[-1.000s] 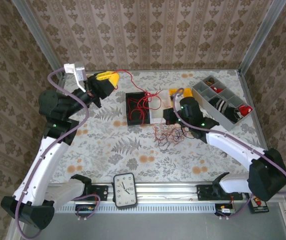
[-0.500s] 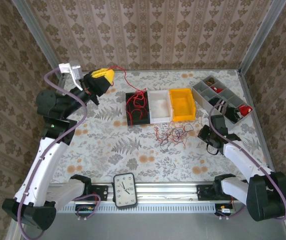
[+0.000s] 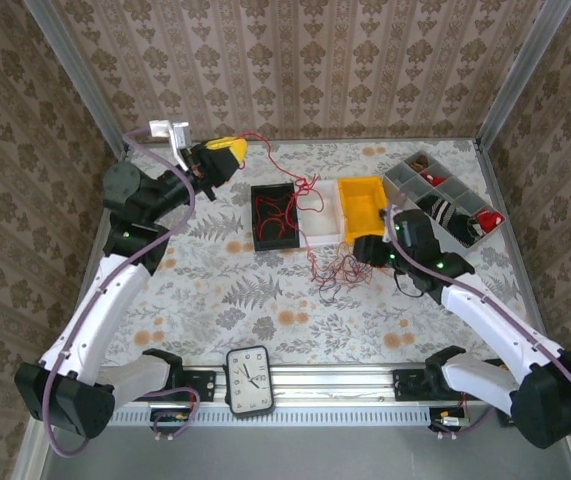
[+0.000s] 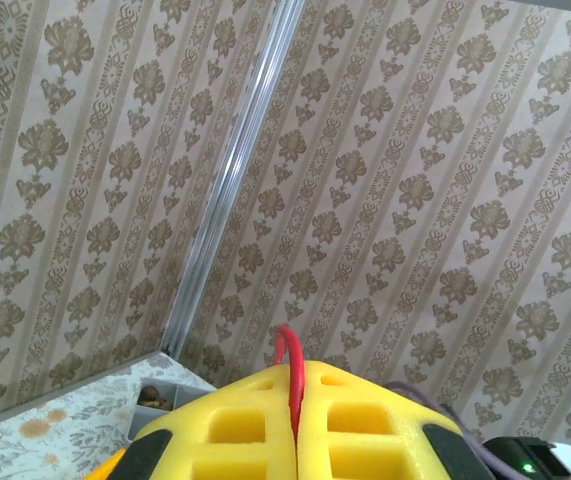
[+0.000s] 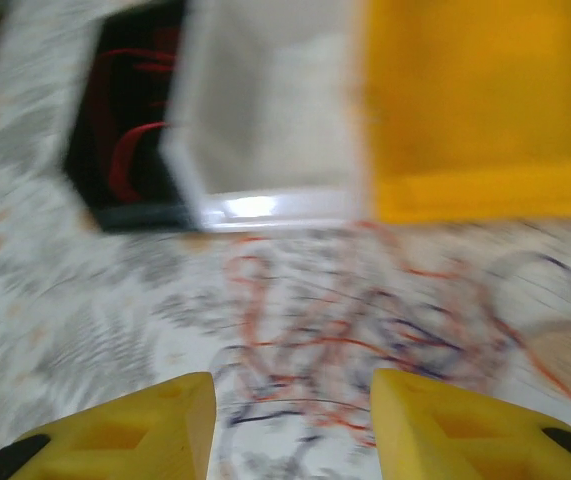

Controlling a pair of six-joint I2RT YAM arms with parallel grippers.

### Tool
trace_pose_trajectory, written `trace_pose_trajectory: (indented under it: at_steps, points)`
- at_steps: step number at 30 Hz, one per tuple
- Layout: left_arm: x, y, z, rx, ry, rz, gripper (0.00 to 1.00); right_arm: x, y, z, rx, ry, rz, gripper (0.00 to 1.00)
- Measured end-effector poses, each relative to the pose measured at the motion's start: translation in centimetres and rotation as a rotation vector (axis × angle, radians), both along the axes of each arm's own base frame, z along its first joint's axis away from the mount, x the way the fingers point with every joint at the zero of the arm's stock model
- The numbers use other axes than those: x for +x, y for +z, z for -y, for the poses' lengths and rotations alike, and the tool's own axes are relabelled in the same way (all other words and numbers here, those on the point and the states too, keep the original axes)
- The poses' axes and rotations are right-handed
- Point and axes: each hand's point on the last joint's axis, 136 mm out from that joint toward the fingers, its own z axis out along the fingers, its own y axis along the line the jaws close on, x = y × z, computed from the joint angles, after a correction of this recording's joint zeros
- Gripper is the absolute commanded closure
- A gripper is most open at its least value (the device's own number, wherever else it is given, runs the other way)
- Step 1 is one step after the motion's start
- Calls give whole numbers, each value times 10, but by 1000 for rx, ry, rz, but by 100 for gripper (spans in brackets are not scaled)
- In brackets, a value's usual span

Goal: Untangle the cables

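Top view: the left gripper [image 3: 227, 152] hangs high at far left, a red cable [image 3: 302, 188] running from it to the black bin [image 3: 256, 220]. The tangle [image 3: 340, 270] lies on the table [image 3: 215, 290], with the right gripper [image 3: 370, 248] just beside it. Left wrist: fingers [image 4: 365, 440] pinched together on the red cable [image 4: 288, 360]. Right wrist: fingers [image 5: 125, 430] apart over the tangle [image 5: 335, 330]. Lifting higher could drag the bin's bundle out, and a deep grab might cinch knots.

1. Probably a robot test cell in a lab: aluminium posts [image 3: 65, 60] frame wallpapered panels [image 3: 295, 60].
2. A mounting rail [image 3: 335, 380] edges the floral tabletop [image 3: 215, 290], carrying arm bases [image 3: 170, 375] and a small clock [image 3: 249, 379].
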Motion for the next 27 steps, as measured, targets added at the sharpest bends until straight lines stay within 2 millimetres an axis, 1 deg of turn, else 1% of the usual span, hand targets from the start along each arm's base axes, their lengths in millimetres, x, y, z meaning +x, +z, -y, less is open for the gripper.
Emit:
trace_pose_trajectory:
  at_steps: [2, 4, 7, 10, 12, 15, 21, 24, 25, 26, 27]
  points:
    - [2, -4, 4, 1, -8, -18, 100, -3, 28, -30, 13, 125, 69, 48]
    - [4, -9, 8, 2, -21, -41, 100, -5, 53, -55, 23, 224, 130, 45]
    - [5, -18, 14, 7, -37, -71, 100, -5, 77, -80, 16, 314, 202, 43]
    - [6, -25, 17, 10, -48, -96, 100, -2, 91, -97, -2, 373, 252, 43]
    - [5, -27, 18, 9, -53, -106, 100, 2, 97, -105, -15, 399, 275, 43]
    - [4, -27, 20, 5, -60, -109, 100, 10, 100, -113, -31, 418, 295, 43]
    - [2, -24, 22, -10, -75, -109, 100, 26, 95, -126, -67, 431, 308, 44]
    - [3, -25, 23, -15, -82, -117, 100, 32, 91, -127, -92, 422, 316, 45]
    - [4, -25, 24, -16, -82, -121, 100, 34, 90, -127, -101, 416, 318, 48]
    - [4, -26, 24, -16, -83, -124, 100, 35, 90, -127, -105, 413, 321, 54]
    - [4, -27, 24, -17, -84, -127, 100, 37, 90, -127, -112, 410, 327, 64]
